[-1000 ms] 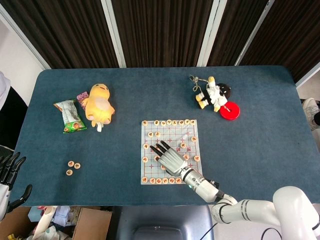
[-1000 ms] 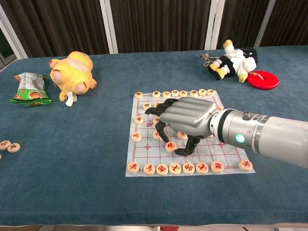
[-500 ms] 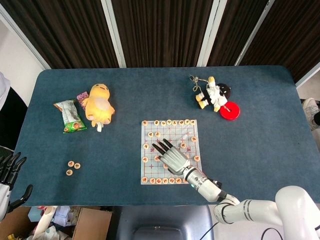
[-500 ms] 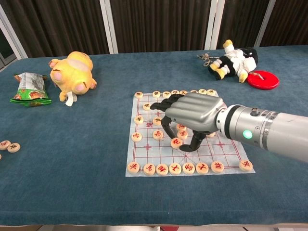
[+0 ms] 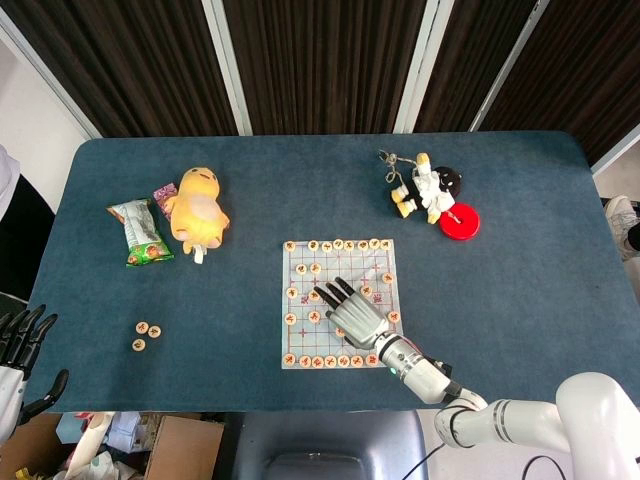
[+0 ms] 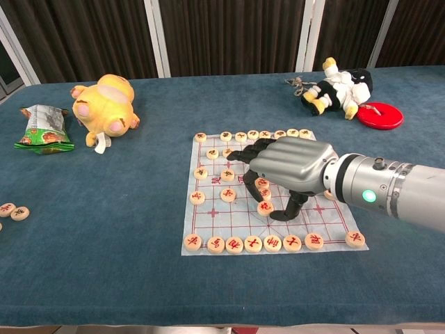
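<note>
A paper Chinese chess board [image 6: 208, 224] lies mid-table with round wooden pieces along its far and near rows and several in between. My right hand [image 6: 285, 167] hovers low over the board's middle, fingers curled down. One piece with a red character [image 6: 265, 207] sits between a fingertip and the thumb [image 6: 293, 207], pinched at board level. In the head view the same hand [image 5: 352, 312] covers the board's [image 5: 305, 340] centre right. My left hand [image 5: 20, 345] hangs off the table's near left corner, fingers spread, holding nothing.
A yellow plush toy [image 6: 104, 101] and a green snack bag [image 6: 43, 127] lie at the far left. Loose chess pieces [image 6: 12, 211] sit near the left edge. A black-and-white plush doll [image 6: 339, 89] and a red disc [image 6: 379, 115] lie far right.
My right hand has slid to the right across the board, and the red-marked piece under its fingers has moved right with it. The left hand has barely moved.
</note>
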Controlling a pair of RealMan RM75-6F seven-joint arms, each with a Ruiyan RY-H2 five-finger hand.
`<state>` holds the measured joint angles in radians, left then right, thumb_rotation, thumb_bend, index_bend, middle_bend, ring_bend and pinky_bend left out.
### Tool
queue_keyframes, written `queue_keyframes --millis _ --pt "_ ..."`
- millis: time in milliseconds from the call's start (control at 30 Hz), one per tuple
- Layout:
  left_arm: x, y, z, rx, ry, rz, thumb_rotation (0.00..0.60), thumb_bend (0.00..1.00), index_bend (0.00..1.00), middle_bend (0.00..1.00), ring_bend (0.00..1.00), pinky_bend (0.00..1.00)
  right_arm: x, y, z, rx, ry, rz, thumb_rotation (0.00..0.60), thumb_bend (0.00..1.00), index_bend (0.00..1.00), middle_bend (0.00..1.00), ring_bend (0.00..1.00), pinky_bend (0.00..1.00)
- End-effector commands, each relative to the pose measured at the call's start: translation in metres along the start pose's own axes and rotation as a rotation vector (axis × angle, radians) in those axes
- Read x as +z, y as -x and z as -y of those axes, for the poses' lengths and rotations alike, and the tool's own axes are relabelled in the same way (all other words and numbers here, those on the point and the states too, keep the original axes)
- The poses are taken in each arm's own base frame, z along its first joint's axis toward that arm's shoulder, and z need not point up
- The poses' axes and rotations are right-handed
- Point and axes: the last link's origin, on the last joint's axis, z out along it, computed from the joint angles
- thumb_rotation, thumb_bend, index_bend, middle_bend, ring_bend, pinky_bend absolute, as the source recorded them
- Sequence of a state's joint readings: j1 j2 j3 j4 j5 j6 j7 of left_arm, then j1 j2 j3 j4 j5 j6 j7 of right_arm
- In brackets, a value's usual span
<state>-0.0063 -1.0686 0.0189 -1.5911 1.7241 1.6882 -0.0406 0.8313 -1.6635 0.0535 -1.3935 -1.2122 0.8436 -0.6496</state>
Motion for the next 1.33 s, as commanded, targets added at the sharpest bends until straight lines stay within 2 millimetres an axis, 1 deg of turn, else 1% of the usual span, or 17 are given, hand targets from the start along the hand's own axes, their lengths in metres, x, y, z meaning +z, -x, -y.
queue_keyframes --millis 33,133,400,567,700,800,867,900,933,1000,1033,1067,1100,1133,1167,1233,1333 --pt "0.0 0.0 0.0 0.003 -0.004 -0.003 0.6 0.37 0.0 0.0 0.0 0.02 0.0 0.0 0.001 -0.003 -0.001 0.001 0.6 0.43 0.57 0.09 0.0 0.06" --pt "0.0 0.0 0.0 0.005 -0.006 -0.004 0.6 0.37 0.0 0.0 0.0 0.02 0.0 0.001 0.001 -0.001 -0.003 0.01 0.6 0.43 0.53 0.09 0.0 0.06" --pt "0.0 -0.001 0.001 0.003 -0.007 -0.008 0.6 0.37 0.0 0.0 0.0 0.02 -0.005 -0.004 -0.001 0.007 0.001 -0.005 0.6 0.44 0.49 0.1 0.0 0.06" --pt "0.0 -0.001 0.001 0.004 -0.008 -0.008 0.6 0.37 0.0 0.0 0.0 0.02 -0.022 -0.017 -0.01 0.055 0.02 -0.07 0.6 0.43 0.44 0.1 0.0 0.06" --pt "0.0 -0.001 0.001 0.004 -0.008 -0.012 0.6 0.37 0.0 0.0 0.0 0.02 -0.057 -0.03 -0.025 0.125 0.064 -0.151 0.6 0.43 0.3 0.08 0.0 0.06" --pt "0.001 -0.002 0.0 0.002 0.003 -0.021 0.6 0.37 0.0 0.0 0.0 0.02 -0.105 -0.033 -0.046 0.17 0.161 -0.191 0.6 0.43 0.19 0.04 0.0 0.06" --pt "0.003 -0.002 0.001 0.012 0.002 -0.036 0.6 0.37 0.0 0.0 0.0 0.02 -0.149 -0.027 -0.062 0.189 0.286 -0.152 0.6 0.42 0.07 0.01 0.0 0.03" --pt "0.003 -0.002 0.002 0.018 -0.001 -0.039 0.6 0.37 0.0 0.0 0.0 0.02 -0.17 -0.025 -0.066 0.193 0.347 -0.138 0.6 0.39 0.03 0.0 0.0 0.01" --pt "0.003 -0.001 0.003 0.022 -0.007 -0.04 0.6 0.38 0.0 0.0 0.0 0.02 -0.195 -0.023 -0.07 0.205 0.422 -0.148 0.6 0.33 0.0 0.0 0.0 0.0" --pt "0.004 0.001 0.004 0.026 -0.021 -0.034 0.6 0.38 0.0 0.0 0.0 0.02 -0.231 -0.018 -0.075 0.239 0.514 -0.208 0.6 0.28 0.0 0.0 0.0 0.0" --pt "0.005 0.002 0.005 0.03 -0.029 -0.027 0.6 0.38 0.0 0.0 0.0 0.02 -0.253 -0.011 -0.077 0.278 0.557 -0.253 0.6 0.27 0.0 0.0 0.0 0.0" --pt "0.007 0.003 0.005 0.029 -0.033 -0.02 0.6 0.38 0.0 0.0 0.0 0.02 -0.267 -0.006 -0.078 0.315 0.581 -0.284 0.6 0.27 0.0 0.0 0.0 0.0" --pt "0.009 0.004 0.005 0.024 -0.035 -0.011 0.6 0.38 0.0 0.0 0.0 0.02 -0.279 -0.001 -0.08 0.35 0.611 -0.297 0.6 0.27 0.0 0.0 0.0 0.0" --pt "0.011 0.006 0.006 0.019 -0.036 0.0 0.6 0.38 0.0 0.0 0.0 0.02 -0.289 0.001 -0.083 0.33 0.615 -0.299 0.6 0.27 0.0 0.0 0.0 0.0" --pt "0.013 0.008 0.006 0.021 -0.036 0.008 0.6 0.38 0.0 0.0 0.0 0.02 -0.292 -0.001 -0.086 0.317 0.608 -0.328 0.6 0.27 0.0 0.0 0.0 0.0" --pt "0.016 0.011 0.005 0.026 -0.034 0.021 0.6 0.38 0.0 0.0 0.0 0.02 -0.294 -0.001 -0.09 0.316 0.627 -0.376 0.6 0.27 0.0 0.0 0.0 0.0" --pt "0.016 0.014 0.002 0.027 -0.025 0.036 0.6 0.38 0.0 0.0 0.0 0.02 -0.289 0.003 -0.09 0.296 0.631 -0.349 0.6 0.27 0.0 0.0 0.0 0.0"
